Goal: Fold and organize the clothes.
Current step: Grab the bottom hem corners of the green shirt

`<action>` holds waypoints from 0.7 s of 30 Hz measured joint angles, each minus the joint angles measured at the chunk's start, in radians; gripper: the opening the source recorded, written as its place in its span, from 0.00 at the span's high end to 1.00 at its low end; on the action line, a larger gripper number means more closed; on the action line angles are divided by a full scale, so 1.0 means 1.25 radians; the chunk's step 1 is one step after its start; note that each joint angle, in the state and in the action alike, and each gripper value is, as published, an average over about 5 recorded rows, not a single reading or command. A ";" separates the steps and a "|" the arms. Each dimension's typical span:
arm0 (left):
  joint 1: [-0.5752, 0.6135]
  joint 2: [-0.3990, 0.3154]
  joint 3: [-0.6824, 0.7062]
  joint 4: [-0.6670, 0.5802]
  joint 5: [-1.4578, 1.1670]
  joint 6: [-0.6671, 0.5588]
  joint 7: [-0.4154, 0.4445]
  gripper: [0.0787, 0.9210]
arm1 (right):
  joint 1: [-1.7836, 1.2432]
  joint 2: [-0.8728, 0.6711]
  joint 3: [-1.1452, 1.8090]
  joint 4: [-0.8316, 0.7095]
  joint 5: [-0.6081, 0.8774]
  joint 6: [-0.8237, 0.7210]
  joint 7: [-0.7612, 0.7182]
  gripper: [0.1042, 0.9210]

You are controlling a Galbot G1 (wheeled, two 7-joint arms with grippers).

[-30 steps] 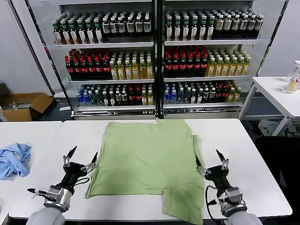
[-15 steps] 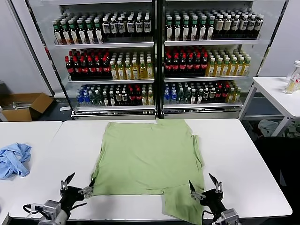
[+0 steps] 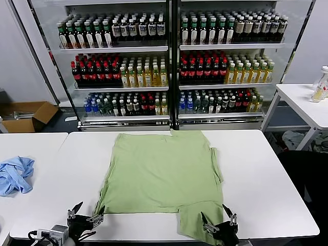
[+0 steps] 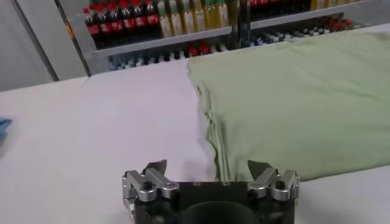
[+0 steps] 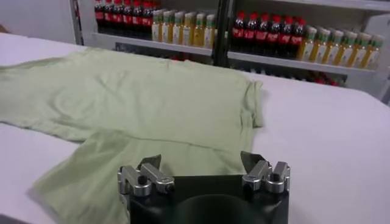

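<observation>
I see the light green shirt (image 3: 163, 177) spread flat, plain side up, across the middle of the white table (image 3: 261, 174), its far hem toward the stocked drinks cooler (image 3: 169, 61) and one loose flap reaching the table's near edge. My left hand (image 3: 82, 221) sits low at the shirt's near left corner, just beside the fabric and not touching it; its fingers stand wide apart and hold nothing. My right hand (image 3: 219, 225) is low at the shirt's near right flap, fingers likewise spread and empty (the flap lies directly under and ahead of it in the right wrist view). From the left wrist, the shirt's folded side edge (image 4: 213, 140) runs straight ahead of the open hand (image 4: 210, 173). From the right wrist, the open hand (image 5: 201, 164) faces the shirt (image 5: 152, 103). A crumpled blue cloth (image 3: 14, 174) lies on the neighbouring table, well apart from the shirt on its left.
</observation>
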 measured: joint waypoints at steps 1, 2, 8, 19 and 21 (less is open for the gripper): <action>-0.001 -0.001 0.000 0.002 -0.001 0.001 -0.001 0.12 | -0.001 0.000 -0.002 -0.002 0.003 -0.001 0.003 0.12; -0.001 -0.001 0.001 0.004 -0.002 0.002 -0.001 0.13 | -0.001 0.000 -0.004 -0.003 0.006 -0.001 0.006 0.12; -0.002 -0.008 0.010 0.009 -0.005 0.005 -0.004 0.31 | -0.008 0.000 -0.012 -0.008 0.024 -0.001 0.020 0.26; -0.008 -0.021 0.036 0.019 0.003 0.000 -0.004 0.69 | -0.010 0.010 -0.017 -0.015 0.043 0.002 0.022 0.65; -0.011 -0.022 0.041 0.018 0.004 0.000 -0.004 0.76 | -0.010 0.009 -0.015 -0.015 0.046 0.003 0.021 0.72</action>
